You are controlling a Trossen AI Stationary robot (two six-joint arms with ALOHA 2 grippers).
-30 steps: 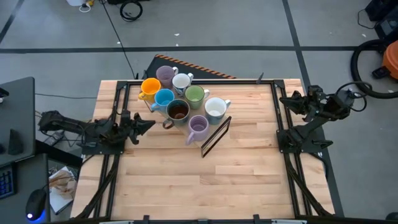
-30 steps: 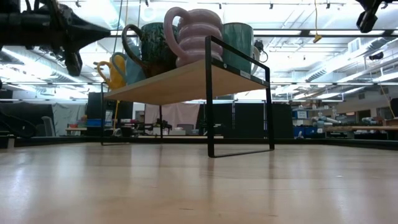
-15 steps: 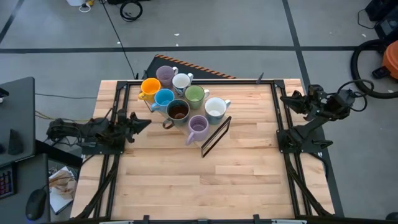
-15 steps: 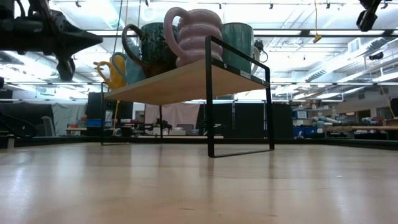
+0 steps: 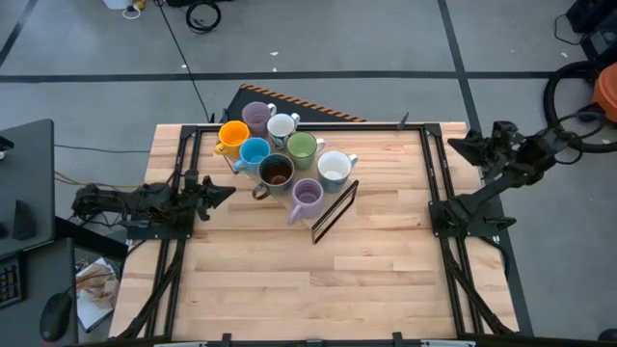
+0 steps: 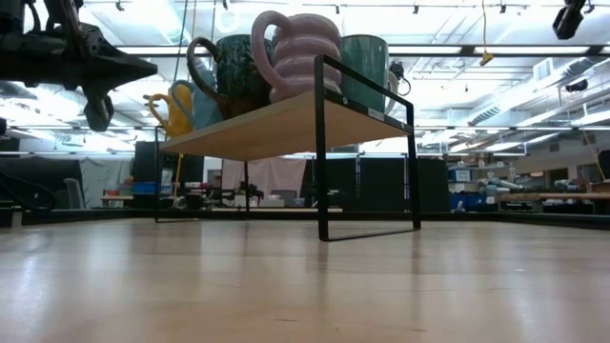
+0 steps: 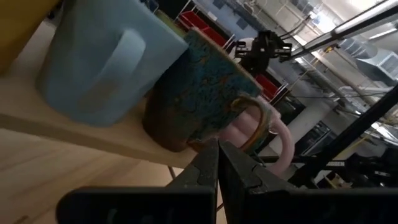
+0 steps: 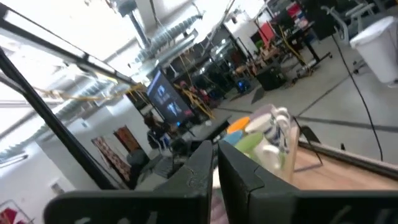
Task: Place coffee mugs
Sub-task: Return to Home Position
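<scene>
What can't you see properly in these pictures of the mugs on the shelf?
- Low view: the white mug at the back is hidden behind the lavender mug and the dark brown mug.
- Left wrist view: the light blue mug is cut off by the picture's edge.
- Right wrist view: the mugs are too far off and too small to count.
- Low view: the right pincer is cut off by the top edge.

A grey concrete floor (image 5: 386, 39) crossed by dark seams surrounds the wooden table (image 5: 386, 289), with a dark desk (image 5: 34, 154) at its left side, a black cable coil (image 5: 202, 16) beyond, and bright ceiling strip lights (image 6: 496, 50) above dark partitions (image 6: 381, 181).
</scene>
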